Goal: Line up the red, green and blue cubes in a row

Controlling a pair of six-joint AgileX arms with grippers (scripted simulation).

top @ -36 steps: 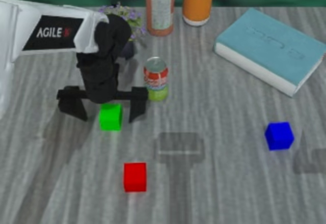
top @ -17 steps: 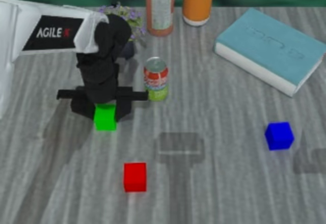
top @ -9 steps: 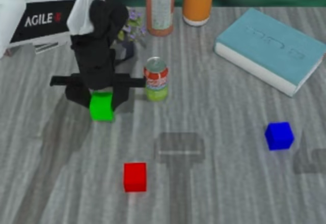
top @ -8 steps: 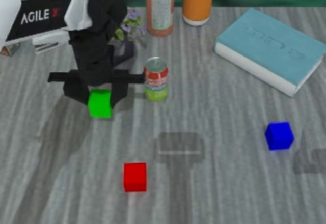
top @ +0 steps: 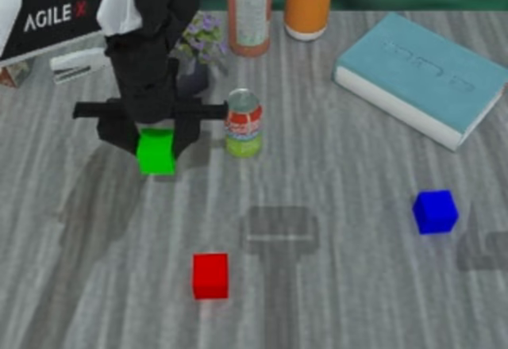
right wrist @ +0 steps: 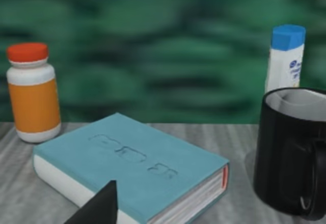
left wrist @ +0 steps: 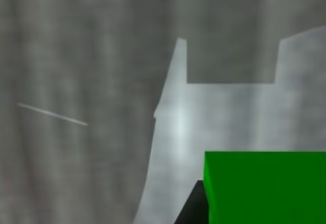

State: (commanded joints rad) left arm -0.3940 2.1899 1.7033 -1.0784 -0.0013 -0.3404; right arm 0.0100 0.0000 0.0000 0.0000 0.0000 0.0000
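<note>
My left gripper point(top: 156, 147) is shut on the green cube point(top: 156, 155) and holds it above the table at the left, beside the striped soda can point(top: 244, 124). In the left wrist view the green cube point(left wrist: 265, 188) sits against one dark finger point(left wrist: 196, 207), with the table far below. The red cube point(top: 210, 275) rests near the front edge, left of centre. At the right, on its own, lies the blue cube point(top: 435, 211). My right arm is outside the top view; its wrist view shows one dark fingertip point(right wrist: 104, 203) far to one side, with nothing held.
An orange-brown bottle point(top: 249, 9) and an orange pill bottle point(top: 308, 1) stand at the back, with a small flowering plant point(top: 200, 40) behind my left arm. A teal book point(top: 421, 75) lies at the back right. The right wrist view shows a black mug point(right wrist: 293, 150).
My left gripper has shut on the green cube and lifted it off the table, carrying it left and toward the back. The red and blue cubes have not moved.
</note>
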